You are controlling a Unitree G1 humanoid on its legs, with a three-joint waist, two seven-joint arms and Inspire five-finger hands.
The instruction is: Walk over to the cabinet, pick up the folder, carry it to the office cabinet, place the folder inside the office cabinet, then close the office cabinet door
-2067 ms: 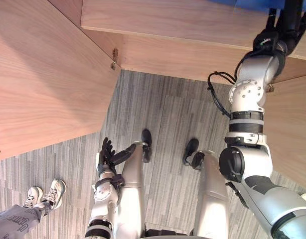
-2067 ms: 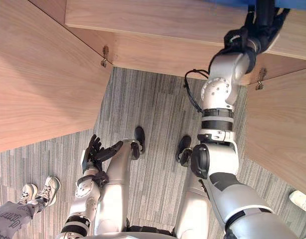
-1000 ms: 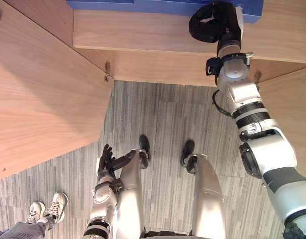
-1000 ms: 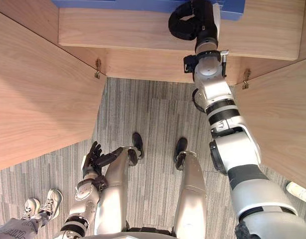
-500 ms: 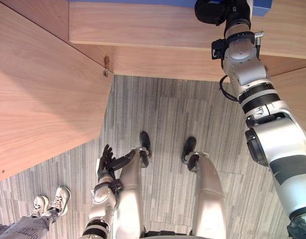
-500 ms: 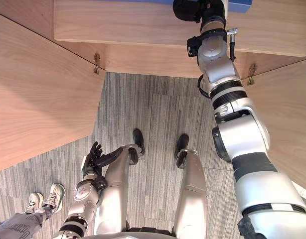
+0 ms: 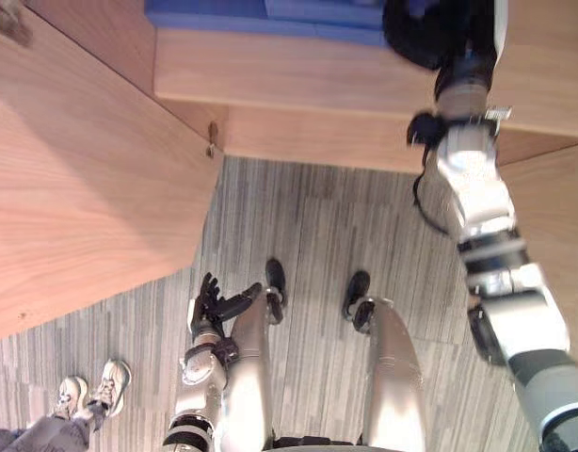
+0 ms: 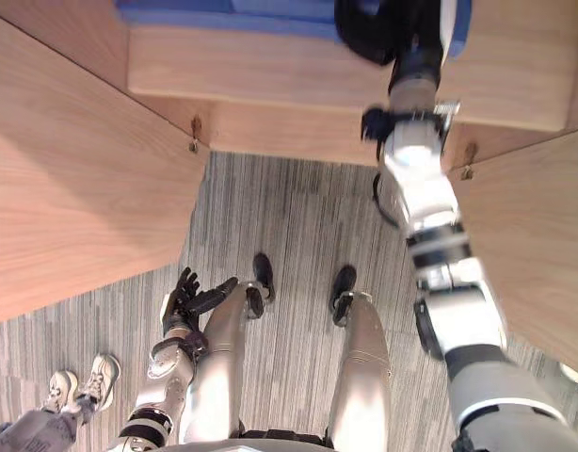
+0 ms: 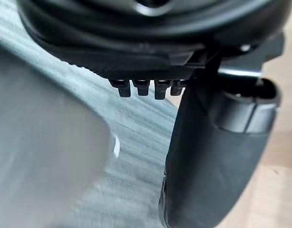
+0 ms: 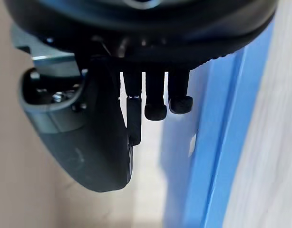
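A blue folder lies flat on the cabinet's wooden shelf at the top of the eye views. My right arm reaches up to it, and my right hand rests over the folder's right end. In the right wrist view that hand has its fingers curled, with the folder just past them. Nothing shows between the thumb and the fingers. My left hand hangs low beside my left thigh with straight fingers, holding nothing.
The cabinet's left door stands swung open on the left, and the right door is open on the right. Grey striped carpet lies between them. A person's shoes stand at the lower left.
The right arm has reached farther onto the shelf and the hand has turned over the folder. The view has shifted, so more of the folder shows. The left hand has stayed put.
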